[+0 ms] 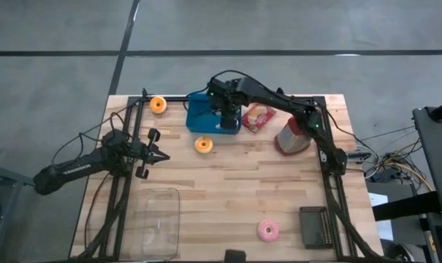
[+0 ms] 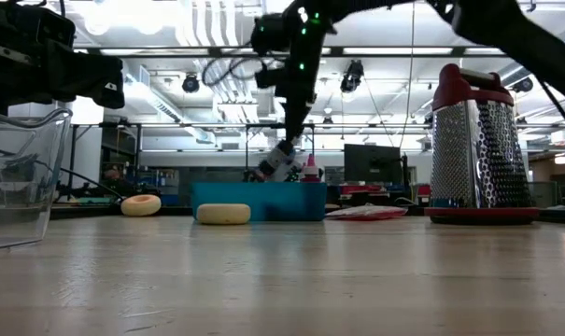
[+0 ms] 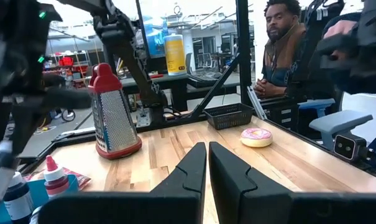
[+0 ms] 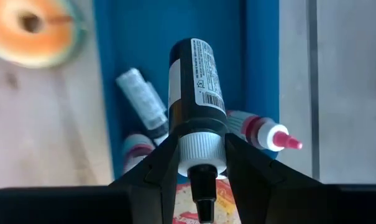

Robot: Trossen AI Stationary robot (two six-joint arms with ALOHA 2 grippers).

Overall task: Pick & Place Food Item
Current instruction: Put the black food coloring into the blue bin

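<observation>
Print on the dark bottle (image 4: 191,87) is too small to read; the right gripper's (image 4: 200,163) fingers clamp its white cap above the blue bin (image 1: 203,114) at the tabletop's (image 1: 228,190) far side. Left gripper (image 1: 161,155) waits closed, left.

From above, the blue bin (image 1: 204,115) is half covered by the right arm, so you can't really count what's inside. The bottle (image 4: 196,87) in the right gripper (image 4: 200,163) has label print too tiny to read, and its black tip runs off the frame edge. The orange donut (image 4: 31,28) beside it is blurred and cropped at the corner. At table level, the clear tub (image 2: 16,177) is cut off at the side.
</observation>
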